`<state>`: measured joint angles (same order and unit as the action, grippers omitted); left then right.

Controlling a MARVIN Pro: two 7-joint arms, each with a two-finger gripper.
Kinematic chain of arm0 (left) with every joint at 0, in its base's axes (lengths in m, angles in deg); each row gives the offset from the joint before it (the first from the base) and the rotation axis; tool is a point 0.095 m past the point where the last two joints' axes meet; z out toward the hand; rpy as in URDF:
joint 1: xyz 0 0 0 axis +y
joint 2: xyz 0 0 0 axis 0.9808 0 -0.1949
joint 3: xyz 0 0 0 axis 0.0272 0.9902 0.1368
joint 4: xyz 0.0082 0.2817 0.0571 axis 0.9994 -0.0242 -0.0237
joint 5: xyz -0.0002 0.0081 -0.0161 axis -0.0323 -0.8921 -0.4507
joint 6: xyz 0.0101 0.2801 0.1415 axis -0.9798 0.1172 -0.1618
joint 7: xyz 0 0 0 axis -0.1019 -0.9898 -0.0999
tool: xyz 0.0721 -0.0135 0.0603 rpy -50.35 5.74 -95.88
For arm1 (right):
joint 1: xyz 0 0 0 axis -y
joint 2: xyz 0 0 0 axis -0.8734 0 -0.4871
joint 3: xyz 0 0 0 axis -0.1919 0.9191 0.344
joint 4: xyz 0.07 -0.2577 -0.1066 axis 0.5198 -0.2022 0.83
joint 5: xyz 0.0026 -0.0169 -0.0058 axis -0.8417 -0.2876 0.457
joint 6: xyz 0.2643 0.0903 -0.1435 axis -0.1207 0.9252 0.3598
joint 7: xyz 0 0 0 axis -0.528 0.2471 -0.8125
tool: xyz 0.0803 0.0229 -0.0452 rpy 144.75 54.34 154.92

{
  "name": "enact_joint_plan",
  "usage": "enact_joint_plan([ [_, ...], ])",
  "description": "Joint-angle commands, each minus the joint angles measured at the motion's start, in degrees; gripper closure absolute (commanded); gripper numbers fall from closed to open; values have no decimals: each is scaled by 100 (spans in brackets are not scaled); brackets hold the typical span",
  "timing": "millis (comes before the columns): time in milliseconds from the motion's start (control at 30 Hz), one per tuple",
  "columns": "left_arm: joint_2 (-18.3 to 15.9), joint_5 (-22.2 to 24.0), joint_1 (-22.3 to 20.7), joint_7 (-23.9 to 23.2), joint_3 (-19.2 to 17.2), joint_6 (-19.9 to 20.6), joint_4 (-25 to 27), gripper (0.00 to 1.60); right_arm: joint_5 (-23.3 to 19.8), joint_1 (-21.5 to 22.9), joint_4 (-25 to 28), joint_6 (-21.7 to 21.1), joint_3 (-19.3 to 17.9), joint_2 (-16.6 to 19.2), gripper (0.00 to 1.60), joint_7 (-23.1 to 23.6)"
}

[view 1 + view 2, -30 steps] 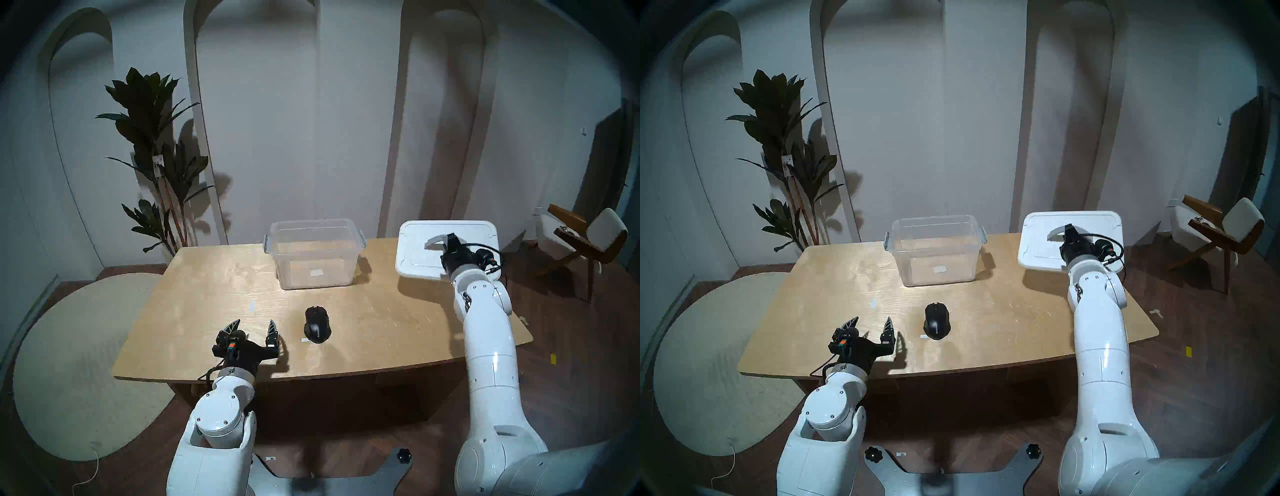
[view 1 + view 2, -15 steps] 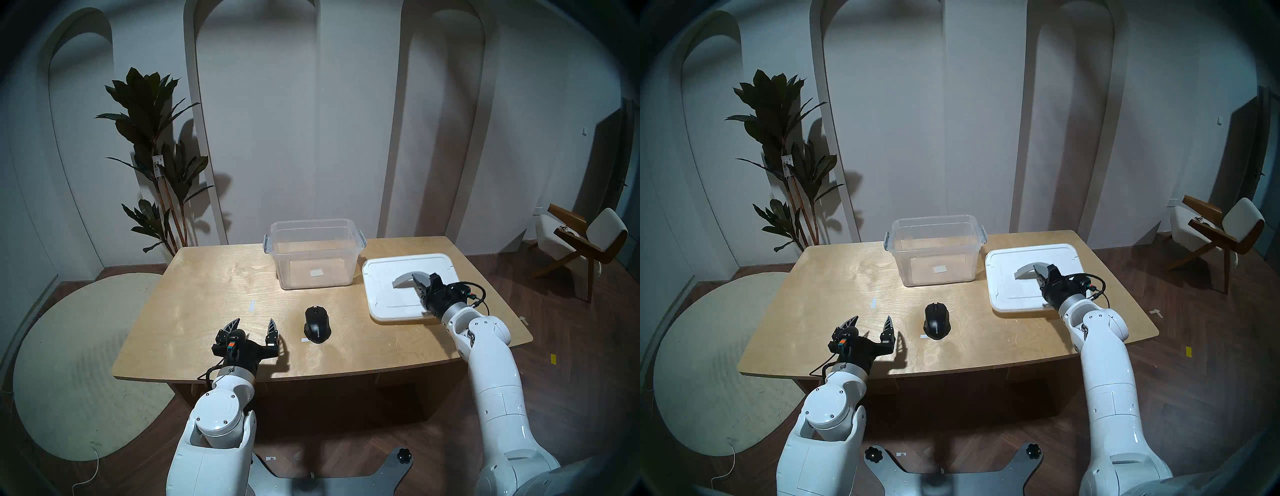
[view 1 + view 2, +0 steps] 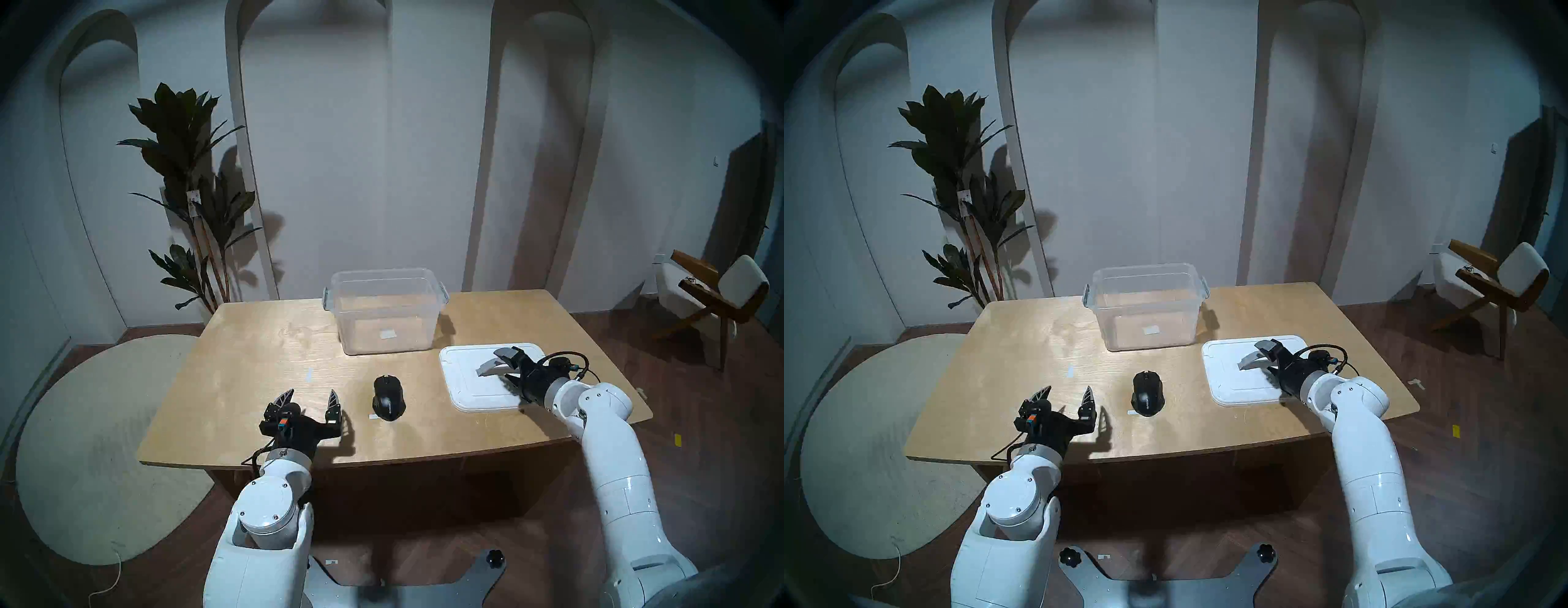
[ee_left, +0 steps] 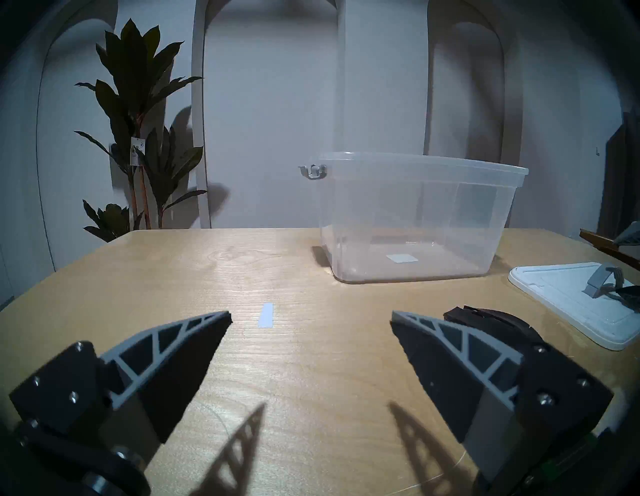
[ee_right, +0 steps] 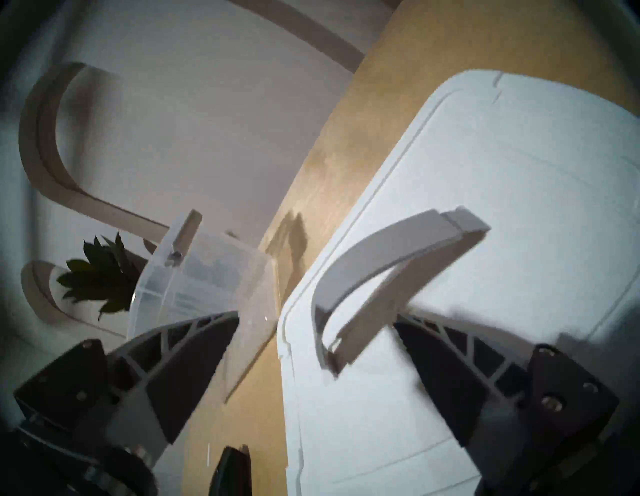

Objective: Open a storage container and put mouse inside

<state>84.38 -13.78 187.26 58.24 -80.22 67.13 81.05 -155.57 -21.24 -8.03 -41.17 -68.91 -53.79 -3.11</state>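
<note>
Pale walls (image 3: 424, 148) bore tall arched panels (image 3: 547, 127). A dark-leaved potted plant (image 3: 191, 204) stood in the left corner behind the wooden tabletop (image 3: 254, 361). A round cream rug (image 3: 93, 446) lay on the dark wood floor (image 3: 700, 446); a wooden chair (image 3: 717, 297) sat at the right.

Dim bluish light, hard shadows, dark fisheye rims, right wrist view seemingly motion-blurred
</note>
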Motion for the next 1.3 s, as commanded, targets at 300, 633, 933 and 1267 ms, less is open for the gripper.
enact_joint_plan([
  [300,-13,9,-22,-14,9,-24,140,0,-218,-349,1333,-455,-480,-309,0,-1469],
  [633,-13,9,-20,-15,9,-22,144,0,-340,-222,1554,-728,-461,-387,0,-2232],
  [933,-13,6,-32,-11,8,-28,120,0,250,-554,2081,-858,273,-44,0,-2055],
  [1267,-13,4,-47,-7,6,-26,79,0,1693,-816,2871,-415,772,667,0,-2306],
])
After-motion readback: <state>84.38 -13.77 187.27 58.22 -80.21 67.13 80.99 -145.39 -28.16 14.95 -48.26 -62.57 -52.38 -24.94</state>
